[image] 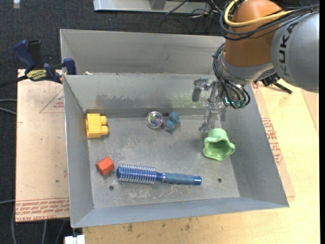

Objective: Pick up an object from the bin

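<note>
My gripper (209, 117) hangs low at the right side of the bin, its lower end just above the far edge of a light green, floppy cup-shaped thing (218, 145) lying on the floor there. Nothing shows held in it. To its left, near the back wall, lie a small blue lumpy figure (172, 121) and, touching it, a shiny clear ball (155, 119).
A blue hairbrush (152, 176) lies along the front of the bin with its handle pointing right. A small red cube (105, 165) sits by its bristle end. A yellow toy brick (96, 125) rests at the left. The arm with its orange cover leans in over the bin's right back corner.
</note>
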Robot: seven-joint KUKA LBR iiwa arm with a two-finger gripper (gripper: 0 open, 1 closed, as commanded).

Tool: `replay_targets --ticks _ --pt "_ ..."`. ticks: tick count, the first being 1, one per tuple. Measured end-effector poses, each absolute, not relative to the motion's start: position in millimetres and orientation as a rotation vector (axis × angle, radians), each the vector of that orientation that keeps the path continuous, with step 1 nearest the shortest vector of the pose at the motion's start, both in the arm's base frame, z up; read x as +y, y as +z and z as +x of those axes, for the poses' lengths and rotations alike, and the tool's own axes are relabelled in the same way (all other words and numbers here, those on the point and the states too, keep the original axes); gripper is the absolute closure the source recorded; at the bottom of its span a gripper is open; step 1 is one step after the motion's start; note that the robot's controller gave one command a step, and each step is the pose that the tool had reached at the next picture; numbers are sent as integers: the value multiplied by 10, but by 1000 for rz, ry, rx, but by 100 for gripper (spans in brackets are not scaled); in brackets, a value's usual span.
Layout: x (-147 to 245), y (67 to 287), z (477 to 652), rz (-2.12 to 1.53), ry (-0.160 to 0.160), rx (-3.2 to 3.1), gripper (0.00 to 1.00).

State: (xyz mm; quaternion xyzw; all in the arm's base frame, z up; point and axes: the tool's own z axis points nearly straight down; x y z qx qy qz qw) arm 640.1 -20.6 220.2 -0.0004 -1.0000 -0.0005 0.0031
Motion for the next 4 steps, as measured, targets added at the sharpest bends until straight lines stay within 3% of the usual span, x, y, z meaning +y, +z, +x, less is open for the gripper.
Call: replay_targets --ticks 1,2,3,4 --pt "-956 1025 6020 24 0 -3134 0" --pt "-1265 696 5834 221 -2 -3133 0" --pt "-1241 710 5847 225 -5 -3136 100" --pt "-1301 2289 5572 394 5 -3127 100"
